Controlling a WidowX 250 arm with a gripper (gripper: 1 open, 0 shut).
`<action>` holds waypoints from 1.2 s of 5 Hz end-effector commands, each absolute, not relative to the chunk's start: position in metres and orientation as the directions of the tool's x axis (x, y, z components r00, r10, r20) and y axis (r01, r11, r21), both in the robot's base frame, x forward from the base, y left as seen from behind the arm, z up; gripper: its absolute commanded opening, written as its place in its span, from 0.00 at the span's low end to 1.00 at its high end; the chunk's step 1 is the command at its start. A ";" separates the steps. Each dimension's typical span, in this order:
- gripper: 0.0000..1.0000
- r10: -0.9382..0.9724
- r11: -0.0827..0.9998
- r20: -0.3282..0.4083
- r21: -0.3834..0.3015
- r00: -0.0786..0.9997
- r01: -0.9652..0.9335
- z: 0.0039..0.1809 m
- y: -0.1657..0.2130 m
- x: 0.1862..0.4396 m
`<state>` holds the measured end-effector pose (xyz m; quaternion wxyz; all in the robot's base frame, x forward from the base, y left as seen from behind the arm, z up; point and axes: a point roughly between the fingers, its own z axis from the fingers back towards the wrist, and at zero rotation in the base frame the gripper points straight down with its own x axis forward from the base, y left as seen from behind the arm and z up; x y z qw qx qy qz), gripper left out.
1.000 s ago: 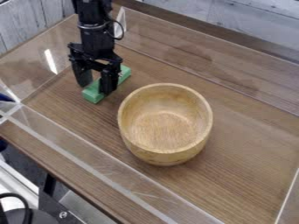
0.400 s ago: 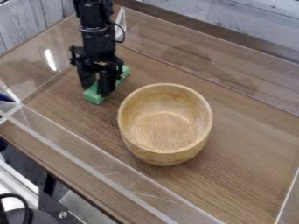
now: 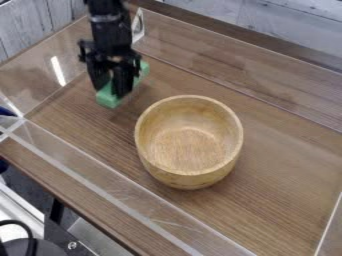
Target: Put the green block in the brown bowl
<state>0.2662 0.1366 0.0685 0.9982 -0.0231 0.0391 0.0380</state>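
Note:
The green block (image 3: 108,97) hangs a little above the wooden table, pinched between the black fingers of my gripper (image 3: 112,88), which points straight down and is shut on it. The block shows below the fingers and to the right of them. The brown bowl (image 3: 190,140), round, light wood and empty, stands on the table to the right of and nearer than the gripper, a short way from the block.
A clear plastic wall (image 3: 54,160) runs around the wooden tabletop (image 3: 287,120), with its near rim along the left and front. The arm's black body rises toward the top left behind the gripper.
The gripper's fingers closed on the green block where it lay on the table, then rose with it. The bowl has not moved.

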 end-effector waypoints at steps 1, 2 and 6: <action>0.00 0.069 0.998 0.058 -0.008 0.996 -0.069 0.127 0.131 0.279; 0.00 0.041 0.999 0.103 -0.030 0.994 -0.038 0.160 0.112 0.280; 0.00 -0.182 0.980 0.028 -0.074 0.983 0.184 0.149 0.025 0.245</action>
